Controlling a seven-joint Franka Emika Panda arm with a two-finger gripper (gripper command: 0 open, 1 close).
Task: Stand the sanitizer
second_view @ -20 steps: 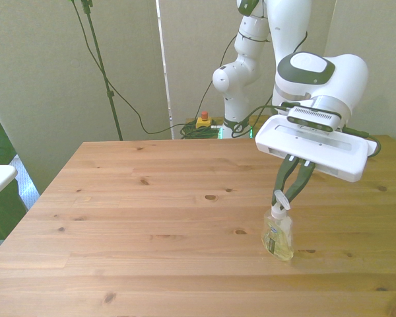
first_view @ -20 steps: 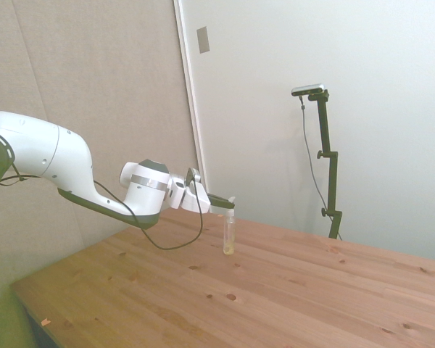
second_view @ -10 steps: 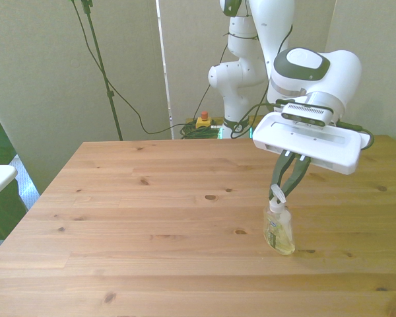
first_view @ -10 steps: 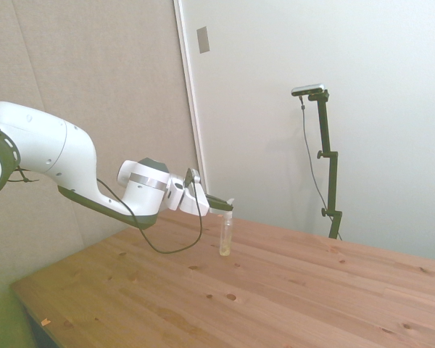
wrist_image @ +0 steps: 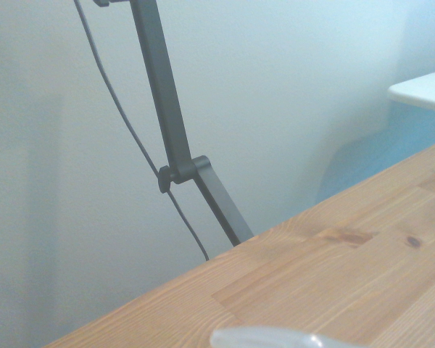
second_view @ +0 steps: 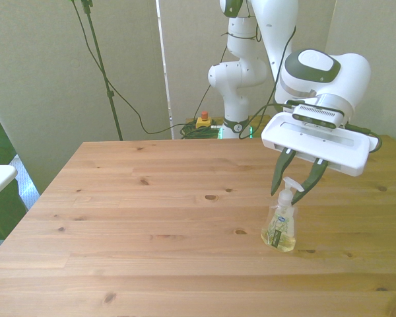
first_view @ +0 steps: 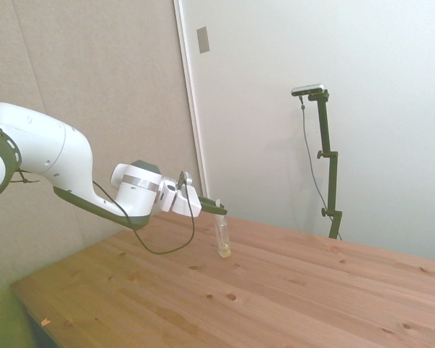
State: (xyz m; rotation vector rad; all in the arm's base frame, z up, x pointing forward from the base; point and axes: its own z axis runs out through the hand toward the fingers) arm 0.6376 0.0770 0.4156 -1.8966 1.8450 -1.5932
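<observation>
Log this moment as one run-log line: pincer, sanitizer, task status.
pincer: open, fingers either side of pump top | sanitizer: upright on table, free of the fingers | task: bottle standing | next: likely retreat

The side view looks across the table [first_view: 290, 290]; the front view faces it; both share the gripper [second_view: 297, 186].

The sanitizer [second_view: 280, 223] stands upright on the tabletop [second_view: 152, 218], toward the front view's right and nearer the near edge than the far one. The pincer [second_view: 297, 188] hangs just above it, one finger [second_view: 278, 177] on each side of the pump top, neither touching it. In the side view the sanitizer [first_view: 222, 236] stands near the tabletop's far edge [first_view: 290, 235], with the pincer [first_view: 219, 210] reaching over it from the picture's left.
</observation>
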